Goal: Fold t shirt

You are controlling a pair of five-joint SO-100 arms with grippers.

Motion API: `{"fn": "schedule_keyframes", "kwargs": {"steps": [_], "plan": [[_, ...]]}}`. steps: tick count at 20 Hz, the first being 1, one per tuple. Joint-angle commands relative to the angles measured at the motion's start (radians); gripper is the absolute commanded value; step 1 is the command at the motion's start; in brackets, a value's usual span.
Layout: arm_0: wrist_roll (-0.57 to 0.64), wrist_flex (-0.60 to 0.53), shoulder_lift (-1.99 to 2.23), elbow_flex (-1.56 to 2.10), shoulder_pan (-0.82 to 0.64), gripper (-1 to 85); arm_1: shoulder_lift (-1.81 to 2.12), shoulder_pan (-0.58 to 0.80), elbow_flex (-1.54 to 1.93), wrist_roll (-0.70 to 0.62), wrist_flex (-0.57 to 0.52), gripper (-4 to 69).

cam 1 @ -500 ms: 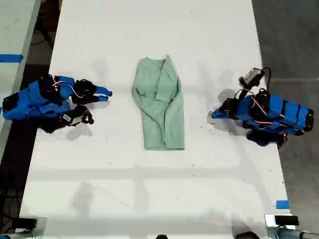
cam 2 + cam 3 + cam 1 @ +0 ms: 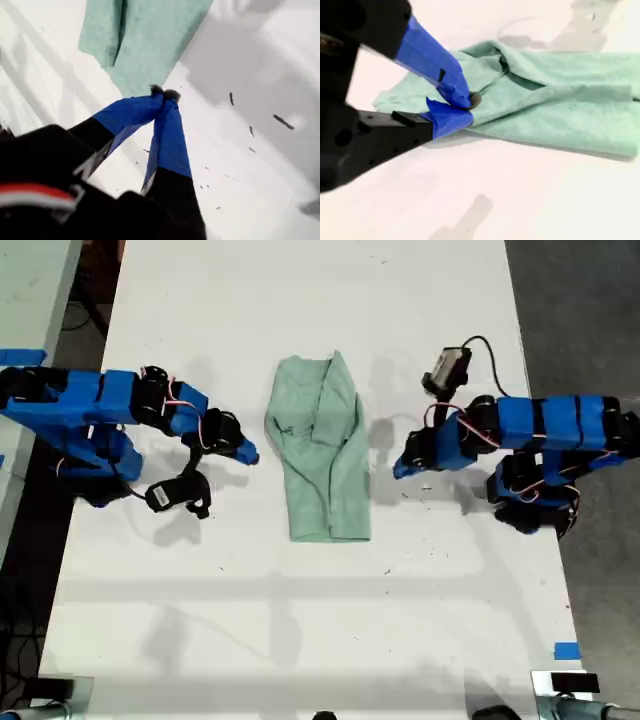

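Bench (image 2: 300,640): white and long. The stretch nearest the exterior view's bottom edge carries only faint shadows.
Blue tape (image 2: 566,650): a small strip at the bench edge on the exterior view's right, close to the near corner.
T shirt (image 2: 325,460): pale mint green, lying flat on the bench midway between its two long edges. It is folded into a narrow lengthwise strip, with its hem towards the near edge and its collar end towards the far edge. One flap is laid over the middle and the cloth is wrinkled.
My first pincer (image 2: 398,470): on the arm reaching in from the bench edge at the exterior view's right. It sits just beside the shirt's long side and does not touch it. In the first wrist view the blue-taped tips (image 2: 164,94) are pressed together with nothing between them, and a corner of the shirt (image 2: 145,40) lies just past them.
Dark specks (image 2: 282,121): scattered on the bench beside that pincer.
My second pincer (image 2: 250,453): on the arm from the opposite long edge, close to the shirt's collar-end half. In the second wrist view its tips (image 2: 465,107) meet and hold nothing, with the shirt (image 2: 560,115) stretching away behind them.
Wrist camera (image 2: 447,368): a pale block with a black cable, riding above my first arm.
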Motion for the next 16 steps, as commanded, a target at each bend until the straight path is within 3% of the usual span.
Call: {"fn": "schedule_keyframes", "kwargs": {"steps": [1,3,4,6,7,16], "plan": [[-0.041,0.014,-0.227,-0.242,0.092,-0.1,-0.287,-0.081,-0.279,-0.008,0.025,-1.2],[-0.063,0.012,-0.416,-0.379,0.141,14.1,-0.476,-0.127,-0.425,0.015,0.064,-1.5],[-0.067,0.011,-0.506,-0.454,0.167,20.5,-0.543,-0.153,-0.472,0.055,0.083,5.9],[-0.089,0.011,-0.664,-0.58,0.222,21.7,-0.62,-0.202,-0.502,0.149,0.098,11.7],[-0.103,0.02,-0.741,-0.637,0.241,21.7,-0.647,-0.216,-0.509,0.13,0.104,26.3],[-0.118,0.003,-1.098,-0.833,0.224,20.8,-0.844,-0.249,-0.551,0.15,0.063,24.3]]}}
